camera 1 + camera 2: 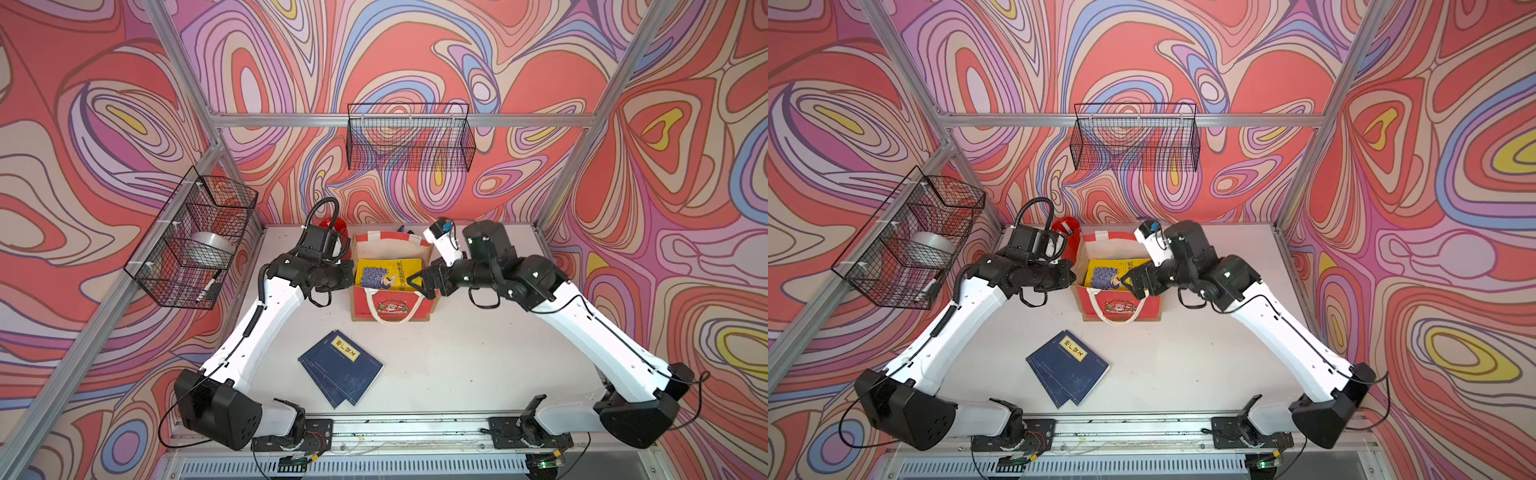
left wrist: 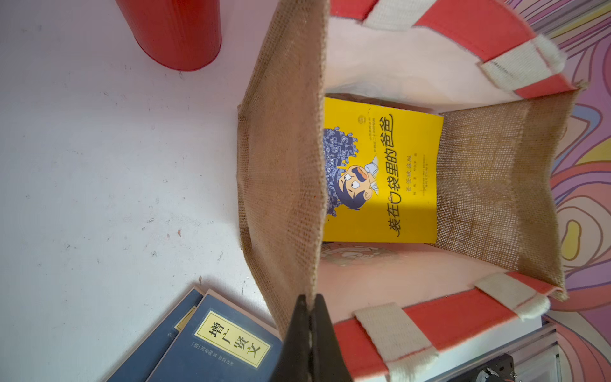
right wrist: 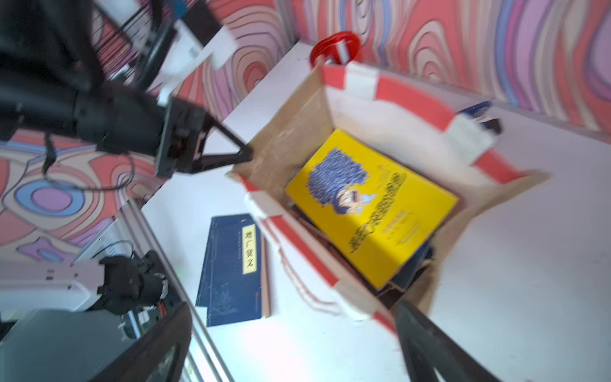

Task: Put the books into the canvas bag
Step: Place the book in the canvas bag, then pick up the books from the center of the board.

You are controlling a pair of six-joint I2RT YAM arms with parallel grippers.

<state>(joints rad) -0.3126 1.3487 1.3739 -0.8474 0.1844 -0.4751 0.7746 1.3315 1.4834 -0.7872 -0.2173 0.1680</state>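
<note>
The canvas bag [image 1: 395, 305] [image 1: 1121, 307] stands open at the back middle of the table. A bright yellow book [image 1: 388, 272] [image 2: 396, 172] [image 3: 373, 205] lies flat inside it, on top of darker books [image 3: 413, 274]. Two navy books [image 1: 340, 368] [image 1: 1067, 368] [image 2: 215, 344] [image 3: 231, 271] lie stacked on the table in front of the bag. My left gripper [image 1: 351, 270] [image 2: 310, 304] is shut on the rim of the bag's burlap side wall [image 2: 281, 165]. My right gripper [image 1: 424, 284] [image 3: 294, 307] hangs wide open over the bag's opposite side, holding nothing.
A red pen cup [image 1: 338, 226] [image 2: 175, 29] stands just behind my left wrist, beside the bag. One wire basket [image 1: 409, 137] hangs on the back wall. Another wire basket [image 1: 195, 237] on the left wall holds a tape roll and a marker.
</note>
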